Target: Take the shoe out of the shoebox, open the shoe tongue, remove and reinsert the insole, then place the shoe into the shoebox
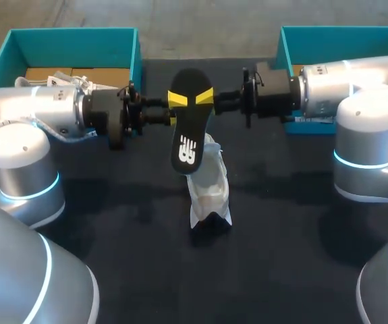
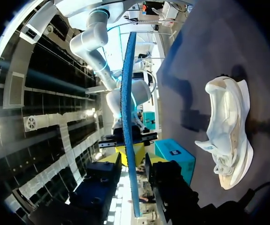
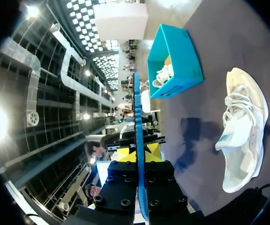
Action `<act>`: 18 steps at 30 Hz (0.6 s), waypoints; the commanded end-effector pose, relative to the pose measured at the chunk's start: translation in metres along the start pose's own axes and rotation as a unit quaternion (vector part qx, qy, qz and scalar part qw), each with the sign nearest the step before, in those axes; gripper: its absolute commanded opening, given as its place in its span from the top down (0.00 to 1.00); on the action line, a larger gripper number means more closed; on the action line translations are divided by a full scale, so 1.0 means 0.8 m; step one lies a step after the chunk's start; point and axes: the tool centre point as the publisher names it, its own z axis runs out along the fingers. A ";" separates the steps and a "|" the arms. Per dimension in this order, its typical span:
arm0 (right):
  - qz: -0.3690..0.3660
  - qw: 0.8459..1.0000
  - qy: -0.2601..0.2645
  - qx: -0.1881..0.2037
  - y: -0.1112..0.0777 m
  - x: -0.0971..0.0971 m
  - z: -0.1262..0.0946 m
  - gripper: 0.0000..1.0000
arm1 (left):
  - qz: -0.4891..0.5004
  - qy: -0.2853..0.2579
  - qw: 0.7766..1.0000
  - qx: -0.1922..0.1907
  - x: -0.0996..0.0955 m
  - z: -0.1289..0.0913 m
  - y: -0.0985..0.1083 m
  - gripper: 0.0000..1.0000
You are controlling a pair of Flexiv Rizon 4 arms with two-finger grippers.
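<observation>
Setting: robotics laboratory or test hall, not domestic.
Evidence: left arm (image 1: pixel 38 111) and right arm (image 1: pixel 355 88), grey industrial units with lit blue joint rings, at a dark-covered table (image 1: pixel 113 229). Left shoebox (image 1: pixel 72 32) and right shoebox (image 1: pixel 342 30), both teal, sit as test props. Overhead are exposed ventilation ducts (image 3: pixel 69 61) and gridded ceiling lights (image 3: pixel 95 23).

black insole (image 1: pixel 187 128) with a white mark, white shoe (image 1: pixel 210 192), teal shoebox (image 1: pixel 72 39), dark table (image 1: pixel 281 270).

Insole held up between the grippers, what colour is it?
The insole is black with a white logo, clearest in the head view.
</observation>
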 end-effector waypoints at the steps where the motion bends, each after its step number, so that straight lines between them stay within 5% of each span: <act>1: 0.000 1.000 -0.002 0.000 0.000 0.001 0.005 1.00 | 0.002 -0.003 1.000 -0.004 0.003 0.003 -0.002 0.73; 12: -0.002 1.000 0.003 0.003 -0.002 0.000 0.007 1.00 | -0.001 -0.004 1.000 -0.005 0.004 0.007 -0.003 0.78; 15: -0.003 1.000 0.005 0.002 -0.004 -0.001 0.006 1.00 | -0.003 -0.001 1.000 -0.002 0.006 0.010 -0.003 0.86; 16: -0.003 1.000 0.005 0.002 -0.004 -0.002 0.006 1.00 | -0.002 -0.001 1.000 -0.002 0.006 0.011 -0.003 1.00; 18: -0.003 1.000 0.006 0.003 -0.004 -0.002 0.005 1.00 | -0.002 -0.001 1.000 0.000 0.006 0.012 -0.004 1.00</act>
